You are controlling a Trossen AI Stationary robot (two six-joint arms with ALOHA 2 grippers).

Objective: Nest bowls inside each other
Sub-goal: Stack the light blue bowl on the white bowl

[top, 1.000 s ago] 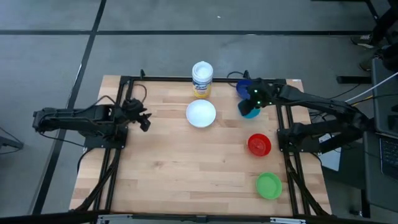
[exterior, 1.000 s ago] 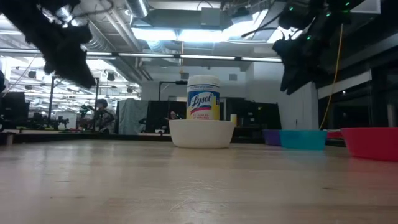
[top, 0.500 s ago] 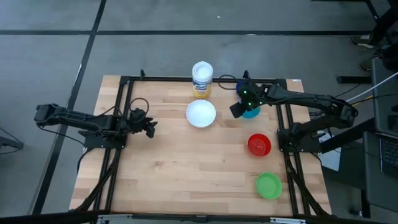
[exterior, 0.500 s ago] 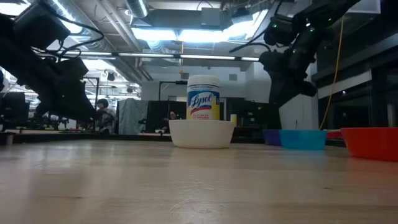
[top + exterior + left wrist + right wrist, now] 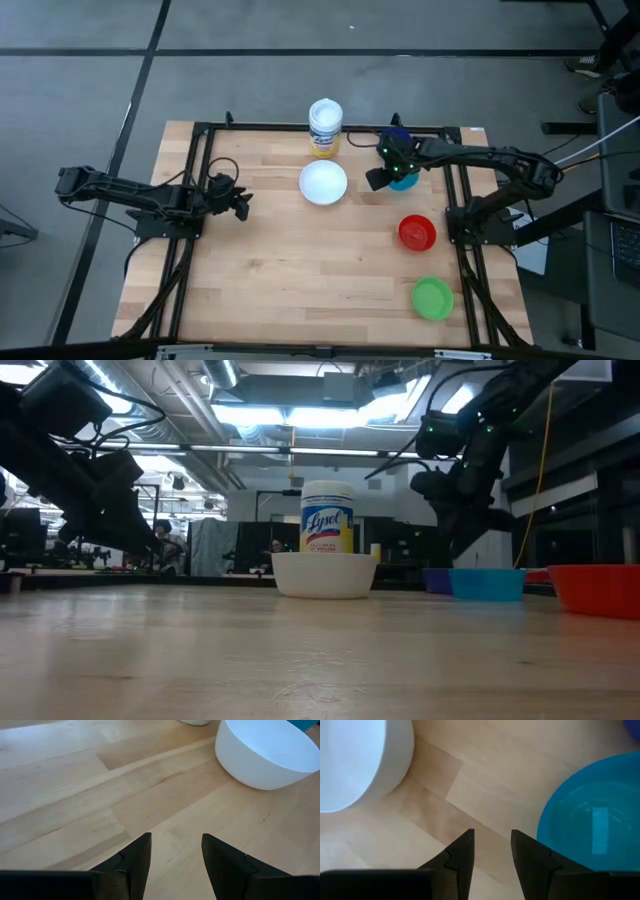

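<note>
Five bowls rest on their bases on the wooden table: the white bowl (image 5: 323,183) at the far middle, the teal bowl (image 5: 407,181) to its right, the dark blue bowl (image 5: 398,134) behind that, the red bowl (image 5: 417,232) and the green bowl (image 5: 432,298) nearer on the right. My right gripper (image 5: 492,851) is open and points down over the bare wood between the white bowl (image 5: 355,765) and the teal bowl (image 5: 590,835), touching neither. My left gripper (image 5: 175,855) is open and low at the table's left, facing the white bowl (image 5: 265,755).
A white-lidded Lysol container (image 5: 325,127) stands upright just behind the white bowl. Black frame rails (image 5: 190,250) run along the table's left, right and far sides. Bare wood lies across the middle and the near left.
My right gripper has come down and moved toward the table's left, from over the teal bowl to the gap beside the white bowl. My left gripper sank toward the table and then kept still. No bowl has moved.
</note>
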